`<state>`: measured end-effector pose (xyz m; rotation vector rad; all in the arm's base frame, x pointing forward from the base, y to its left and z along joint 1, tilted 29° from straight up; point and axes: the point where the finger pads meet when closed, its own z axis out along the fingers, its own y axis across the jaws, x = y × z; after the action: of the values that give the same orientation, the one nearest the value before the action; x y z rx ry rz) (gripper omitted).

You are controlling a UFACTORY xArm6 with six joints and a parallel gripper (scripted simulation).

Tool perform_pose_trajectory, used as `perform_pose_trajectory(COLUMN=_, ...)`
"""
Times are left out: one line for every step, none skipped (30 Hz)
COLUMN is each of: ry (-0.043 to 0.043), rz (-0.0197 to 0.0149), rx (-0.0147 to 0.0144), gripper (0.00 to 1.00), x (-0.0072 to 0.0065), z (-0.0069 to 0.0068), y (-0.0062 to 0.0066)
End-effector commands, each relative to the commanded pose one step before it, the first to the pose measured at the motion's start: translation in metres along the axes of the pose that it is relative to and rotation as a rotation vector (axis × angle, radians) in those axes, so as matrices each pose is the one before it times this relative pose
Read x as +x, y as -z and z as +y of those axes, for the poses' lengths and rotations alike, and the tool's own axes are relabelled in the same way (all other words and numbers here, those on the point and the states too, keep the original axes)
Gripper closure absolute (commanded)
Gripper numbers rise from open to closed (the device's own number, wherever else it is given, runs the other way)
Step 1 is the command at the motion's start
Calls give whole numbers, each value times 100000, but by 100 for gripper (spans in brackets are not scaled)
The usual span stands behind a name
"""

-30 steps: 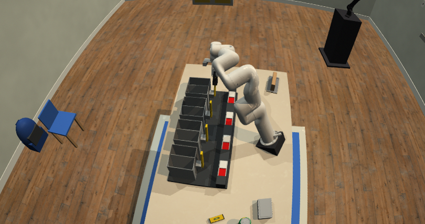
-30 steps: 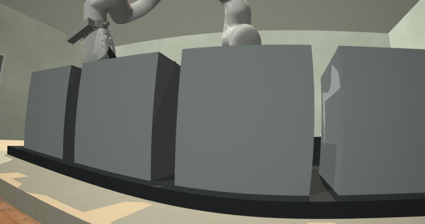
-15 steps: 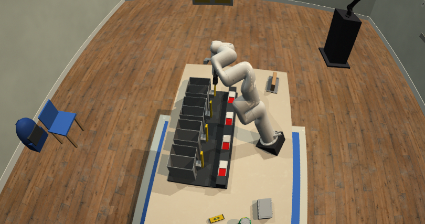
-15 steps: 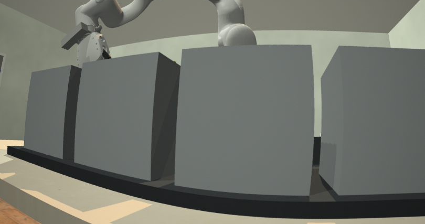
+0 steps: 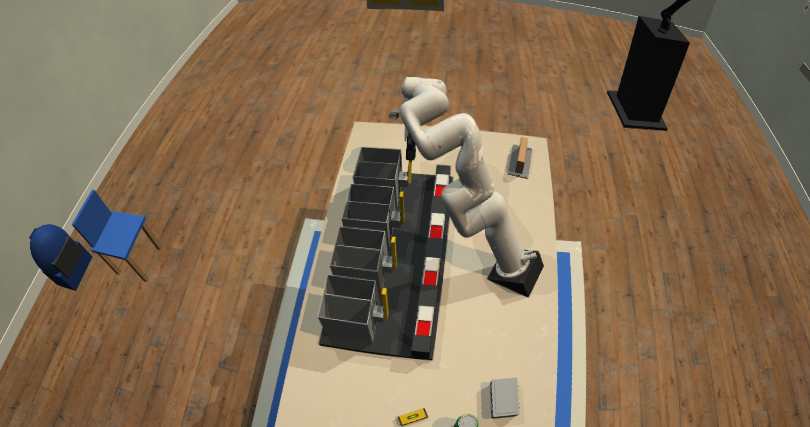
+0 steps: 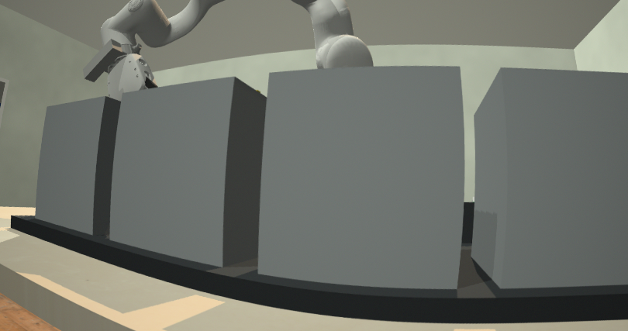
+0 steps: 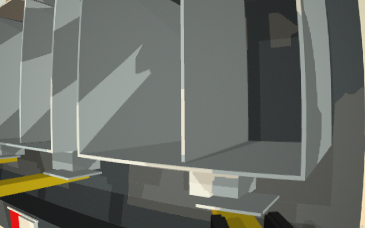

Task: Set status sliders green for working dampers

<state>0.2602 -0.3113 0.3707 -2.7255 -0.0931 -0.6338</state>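
Note:
Four grey open-topped dampers stand in a row on a dark base board (image 5: 362,349) (image 6: 307,300). The far damper (image 5: 376,166) (image 6: 72,161) (image 7: 130,90) has a thin blade (image 7: 182,85) standing inside it. Each damper has a yellow lever: the far one (image 5: 409,173) (image 7: 230,220) and the others (image 5: 401,207) (image 5: 393,251) (image 5: 385,302). My gripper (image 5: 409,160) (image 7: 247,223) is shut on the far lever; in the exterior view its fingertips are hidden behind the boxes. The sliders (image 5: 439,189) (image 5: 435,231) (image 5: 430,277) (image 5: 422,327) show red, each with a white cover beside the red. My arm partly hides the far slider.
A wooden block on a grey plate (image 5: 520,160) lies at the mat's far right. A grey box (image 5: 503,396), a yellow level (image 5: 411,417) and a round tape measure (image 5: 465,421) lie at the near edge. A blue chair (image 5: 110,228) stands left.

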Motion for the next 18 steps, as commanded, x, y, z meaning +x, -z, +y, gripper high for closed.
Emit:
perform_pose_trajectory(ry=198, rz=90, rx=1766, gripper=81, x=80, z=181, y=152)
perform_pose_trajectory(ry=0, rz=1, rx=554, gripper=81, x=0, z=55, y=0)
perform_pose_trajectory(ry=-1, rz=-2, rx=533, gripper=81, x=1, z=53, y=-1)
perform_pose_trajectory(ry=0, rz=0, rx=0, gripper=81, x=0, z=0, y=0)
perform_pose_trajectory(ry=0, rz=0, rx=0, gripper=81, x=0, z=0, y=0)
perform_pose_trajectory(ry=0, rz=-1, rx=513, gripper=81, x=0, z=51, y=0)
perform_pose_trajectory(ry=0, rz=1, rx=493, gripper=81, x=0, z=49, y=0)
perform_pose_trajectory(ry=1, rz=2, rx=473, gripper=81, x=-1, z=47, y=0)
perform_pose_trajectory(ry=1, rz=1, rx=452, gripper=81, x=0, z=45, y=0)
perform_pose_trajectory(ry=-1, rz=-2, rx=430, gripper=81, x=1, z=43, y=0)
perform_pose_trajectory(ry=-1, rz=-1, rx=409, gripper=81, x=0, z=41, y=0)
perform_pose_trajectory(ry=0, rz=0, rx=388, gripper=81, x=0, z=39, y=0)
perform_pose_trajectory(ry=0, rz=0, rx=367, gripper=81, x=0, z=37, y=0)
perform_pose_trajectory(ry=1, rz=1, rx=346, gripper=81, x=0, z=35, y=0)
perform_pose_trajectory(ry=1, rz=1, rx=325, gripper=81, x=-1, z=33, y=0)
perform_pose_trajectory(ry=0, rz=0, rx=303, gripper=81, x=0, z=30, y=0)
perform_pose_trajectory(ry=-1, rz=-1, rx=282, gripper=81, x=1, z=28, y=0)
perform_pose_trajectory(ry=-1, rz=-1, rx=262, gripper=81, x=0, z=26, y=0)
